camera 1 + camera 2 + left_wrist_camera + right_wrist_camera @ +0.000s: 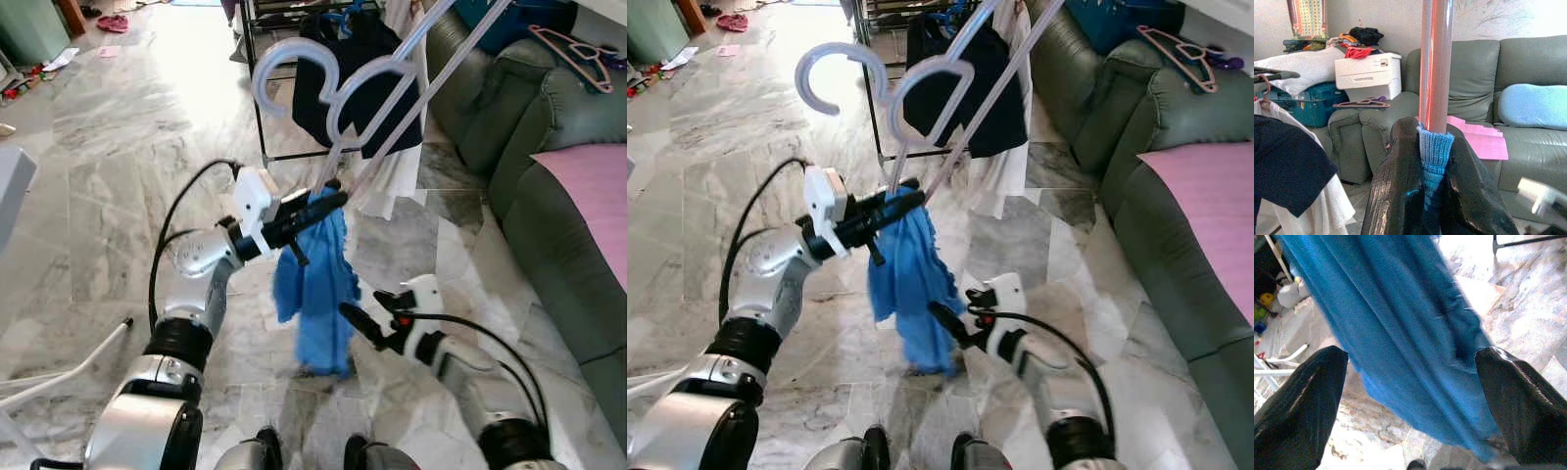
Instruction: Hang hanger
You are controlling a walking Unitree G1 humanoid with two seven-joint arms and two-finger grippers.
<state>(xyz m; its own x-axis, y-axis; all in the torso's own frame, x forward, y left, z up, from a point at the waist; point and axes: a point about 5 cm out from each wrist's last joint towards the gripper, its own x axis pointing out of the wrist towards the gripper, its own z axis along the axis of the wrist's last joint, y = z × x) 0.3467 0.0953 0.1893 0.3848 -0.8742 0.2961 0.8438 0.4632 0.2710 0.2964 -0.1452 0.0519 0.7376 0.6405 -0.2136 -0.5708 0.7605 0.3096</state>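
Observation:
My left gripper (328, 206) is raised at chest height, shut on the lower end of a pale plastic hanger (290, 44) together with a blue cloth (318, 274). The hanger's rods slant up to the right and two pale hooks curl near the top of the eye views. In the left wrist view the black fingers (1396, 186) pinch the hanger rod (1436, 63) and the blue cloth (1434, 147). The cloth hangs down towards the floor. My right gripper (358, 323) is low, just right of the cloth's bottom part, open, its fingers (1298, 401) spread wide before the cloth (1400, 333).
A black clothes rack (260, 117) stands ahead with a dark garment (392, 127) and a white garment (392, 186) on it. A green sofa (549, 147) runs along the right, carrying a pink hanger (578, 54) and pink fabric (588, 186). Marble floor lies all around; a white frame leg (69, 372) is at the left.

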